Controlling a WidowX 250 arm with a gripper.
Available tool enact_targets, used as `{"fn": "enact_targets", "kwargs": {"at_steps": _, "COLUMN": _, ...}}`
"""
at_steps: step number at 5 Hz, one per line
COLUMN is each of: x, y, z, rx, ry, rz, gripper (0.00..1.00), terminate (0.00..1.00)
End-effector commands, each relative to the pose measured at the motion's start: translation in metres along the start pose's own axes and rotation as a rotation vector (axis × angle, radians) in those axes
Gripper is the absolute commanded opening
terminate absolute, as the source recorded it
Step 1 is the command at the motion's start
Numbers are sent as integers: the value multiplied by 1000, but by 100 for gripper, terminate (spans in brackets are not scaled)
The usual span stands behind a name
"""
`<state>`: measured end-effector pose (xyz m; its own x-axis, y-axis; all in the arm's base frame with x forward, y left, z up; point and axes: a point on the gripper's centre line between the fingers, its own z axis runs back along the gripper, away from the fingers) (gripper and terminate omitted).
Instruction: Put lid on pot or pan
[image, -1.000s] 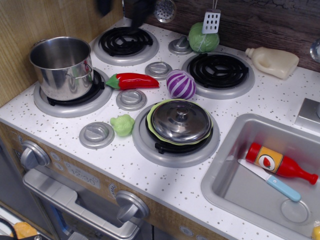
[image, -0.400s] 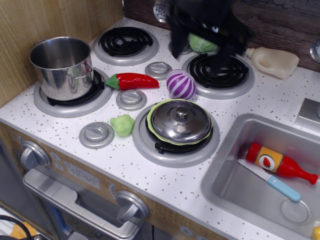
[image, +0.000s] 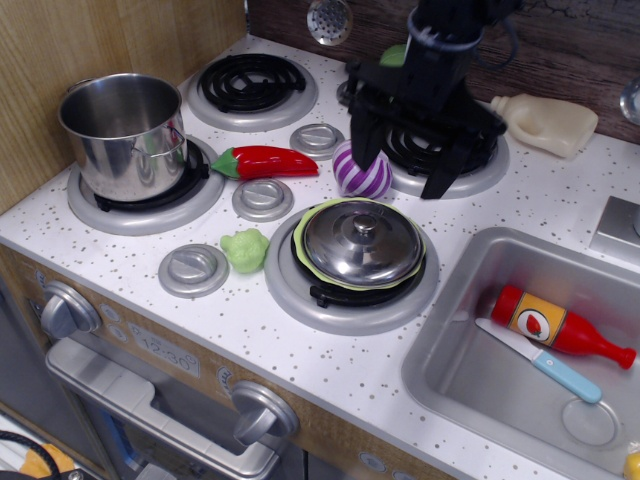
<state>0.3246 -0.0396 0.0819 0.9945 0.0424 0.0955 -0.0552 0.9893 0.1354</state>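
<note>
The shiny steel lid with a small knob rests on a light green plate on the front right burner. The tall steel pot stands open on the front left burner. My black gripper hangs open above the back right burner, just behind the lid, fingers wide apart and pointing down. One finger is in front of the purple striped onion. The gripper holds nothing.
A red chili lies between pot and onion. A small green vegetable sits left of the lid. A cream bottle lies at the back right. The sink holds a ketchup bottle and a knife.
The gripper has come in from the back left, crossed to the right and lowered to just behind the lid. It now hides the green cabbage and spatula. Lid and pot have not moved.
</note>
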Motion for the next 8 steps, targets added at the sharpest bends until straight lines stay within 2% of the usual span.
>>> {"fn": "enact_targets", "kwargs": {"at_steps": 1, "x": 2, "y": 5, "z": -12, "rx": 13, "ry": -55, "rz": -3, "gripper": 100, "terminate": 0}}
{"fn": "enact_targets", "kwargs": {"at_steps": 4, "x": 1, "y": 18, "z": -32, "rx": 16, "ry": -60, "rz": 5, "gripper": 100, "terminate": 0}}
{"fn": "enact_targets", "kwargs": {"at_steps": 5, "x": 0, "y": 18, "z": -35, "rx": -2, "ry": -50, "rz": 19, "gripper": 0, "terminate": 0}}
{"fn": "enact_targets", "kwargs": {"at_steps": 6, "x": -2, "y": 18, "z": -37, "rx": -38, "ry": -58, "rz": 54, "gripper": 0, "terminate": 0}}
{"fn": "enact_targets", "kwargs": {"at_steps": 8, "x": -5, "y": 17, "z": -37, "rx": -21, "ry": -93, "rz": 57, "gripper": 0, "terminate": 0}}
